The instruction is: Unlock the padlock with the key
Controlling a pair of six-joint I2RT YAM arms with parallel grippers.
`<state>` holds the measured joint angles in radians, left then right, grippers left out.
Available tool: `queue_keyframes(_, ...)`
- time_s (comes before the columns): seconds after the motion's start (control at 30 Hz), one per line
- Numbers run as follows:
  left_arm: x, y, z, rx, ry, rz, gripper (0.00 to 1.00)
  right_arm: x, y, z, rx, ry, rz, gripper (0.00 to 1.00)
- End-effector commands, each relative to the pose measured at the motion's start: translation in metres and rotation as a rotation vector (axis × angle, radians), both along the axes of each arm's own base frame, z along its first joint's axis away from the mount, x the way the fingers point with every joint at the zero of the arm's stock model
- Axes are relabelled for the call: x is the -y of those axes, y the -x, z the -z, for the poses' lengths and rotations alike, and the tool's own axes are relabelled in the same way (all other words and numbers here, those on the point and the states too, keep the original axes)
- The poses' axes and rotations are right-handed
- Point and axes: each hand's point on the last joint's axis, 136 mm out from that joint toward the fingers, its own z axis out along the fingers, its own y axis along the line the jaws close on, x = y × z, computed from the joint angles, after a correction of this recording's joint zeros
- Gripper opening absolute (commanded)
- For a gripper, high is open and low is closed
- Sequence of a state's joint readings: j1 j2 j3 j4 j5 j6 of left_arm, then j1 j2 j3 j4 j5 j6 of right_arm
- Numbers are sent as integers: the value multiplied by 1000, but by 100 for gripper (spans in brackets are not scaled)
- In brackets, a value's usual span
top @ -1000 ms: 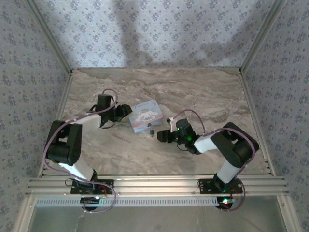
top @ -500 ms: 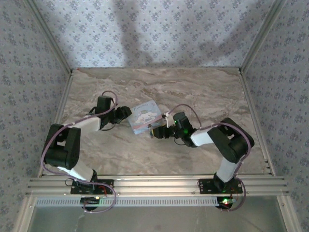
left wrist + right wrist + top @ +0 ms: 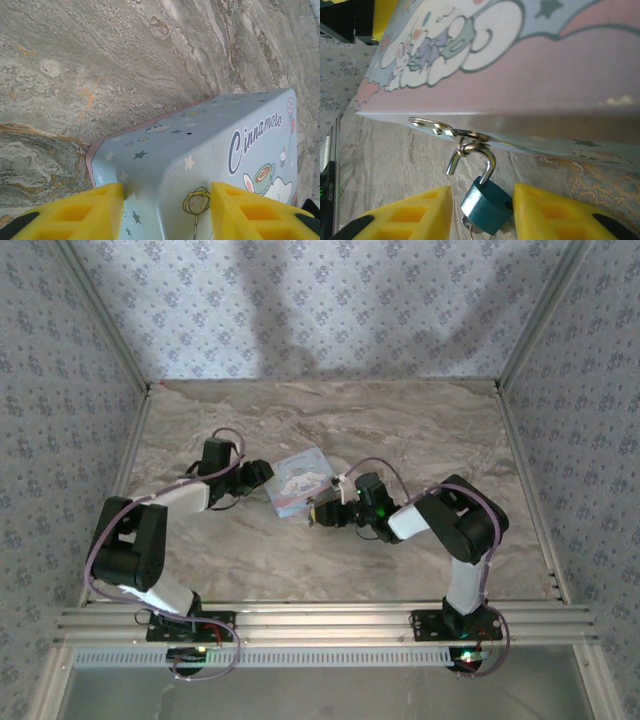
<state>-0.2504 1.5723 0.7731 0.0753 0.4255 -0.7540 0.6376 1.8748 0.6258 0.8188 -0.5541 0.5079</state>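
A pale blue cartoon tin (image 3: 300,480) lies mid-table. My left gripper (image 3: 166,192) is shut on its corner, and the tin (image 3: 225,150) sits between both yellow pads. The small teal padlock (image 3: 487,202) hangs from the tin's silver hasp (image 3: 440,127). One shackle end (image 3: 451,167) stands free of the body. A bit of silver metal with a thin ring (image 3: 472,227), apparently the key, pokes from the padlock's underside. My right gripper (image 3: 482,195) straddles the padlock: its right pad touches the body and a gap remains on the left. From above, the right gripper (image 3: 322,514) sits at the tin's near edge.
The marble tabletop (image 3: 400,430) is walled by patterned panels at the back and sides. An aluminium rail (image 3: 320,625) runs along the near edge by both arm bases. The right arm's elbow (image 3: 465,520) folds to the right of the tin.
My right gripper moved left to the tin's front edge and its jaws narrowed around the padlock. The tin turned slightly in the left gripper's hold.
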Motion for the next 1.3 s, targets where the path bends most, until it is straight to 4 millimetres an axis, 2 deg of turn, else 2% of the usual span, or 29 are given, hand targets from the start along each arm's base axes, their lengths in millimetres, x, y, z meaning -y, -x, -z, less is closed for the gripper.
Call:
queue_keyframes(0.0, -11, 42, 47, -208, -91, -6, 47, -6, -8, -6, 6, -36, -5, 36)
queue_keyframes(0.37, -9, 43, 48, -209, -95, -2, 47, -12, -12, -3, -11, -74, -5, 29)
queue_keyframes(0.67, -9, 43, 49, -210, -102, -2, 47, -12, -12, 3, -55, -112, 28, 12)
queue_keyframes(0.87, -10, 44, 50, -213, -106, -4, 47, -6, -15, 5, -59, -109, 60, 5)
queue_keyframes(1.27, -9, 45, 49, -208, -111, 3, 47, 15, -25, -7, -50, -122, 162, 1)
